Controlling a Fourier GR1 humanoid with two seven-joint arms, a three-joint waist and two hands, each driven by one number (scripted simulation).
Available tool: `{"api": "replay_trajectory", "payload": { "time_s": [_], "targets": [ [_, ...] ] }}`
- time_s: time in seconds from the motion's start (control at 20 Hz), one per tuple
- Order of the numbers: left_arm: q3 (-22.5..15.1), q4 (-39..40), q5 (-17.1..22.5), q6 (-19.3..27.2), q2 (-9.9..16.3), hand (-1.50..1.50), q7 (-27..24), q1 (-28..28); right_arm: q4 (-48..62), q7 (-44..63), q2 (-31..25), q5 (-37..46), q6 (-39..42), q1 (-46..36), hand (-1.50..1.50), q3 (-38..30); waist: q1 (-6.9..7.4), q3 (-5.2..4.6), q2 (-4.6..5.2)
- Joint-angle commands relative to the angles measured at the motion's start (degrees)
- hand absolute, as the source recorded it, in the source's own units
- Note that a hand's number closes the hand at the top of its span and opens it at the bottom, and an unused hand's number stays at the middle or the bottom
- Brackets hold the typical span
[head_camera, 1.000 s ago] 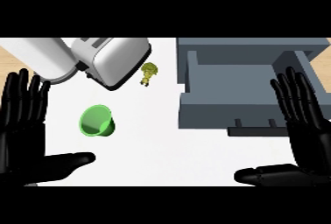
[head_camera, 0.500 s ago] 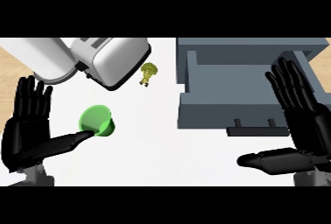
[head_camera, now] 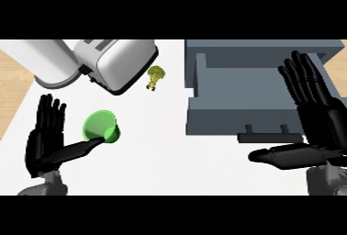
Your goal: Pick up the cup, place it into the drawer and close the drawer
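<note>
Though both hands spread-fingered, green cup [head_camera: 102, 127] at left hand's [head_camera: 47, 142] thumb, outside open drawer [head_camera: 234, 120].

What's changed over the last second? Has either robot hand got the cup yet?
The left robot hand has moved in toward the green cup, its thumb now reaching the cup's lower edge; its fingers are straight, so nothing is gripped yet. The right robot hand shifted slightly inward, open over the drawer. Cup, drawer, toaster and small yellow-green object stayed put.
</note>
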Motion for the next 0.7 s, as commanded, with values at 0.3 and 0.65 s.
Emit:
{"api": "replay_trajectory", "payload": {
  "time_s": [0.3,0.65],
  "targets": [
    [3.5,23.5,-0.2,-0.5,1.1,-1.50,-14.1,-5.1,3.3,-0.1,-0.2,0.8,-0.3,-3.8,-1.50,-1.4,-0.06,-0.01,0.03],
    [6.3,38.9,0.8,-2.8,4.1,-1.50,-24.3,-7.9,4.0,-0.6,-0.6,-0.4,0.9,-4.1,-1.50,-2.5,-0.04,-0.01,0.03]
  ]
}}
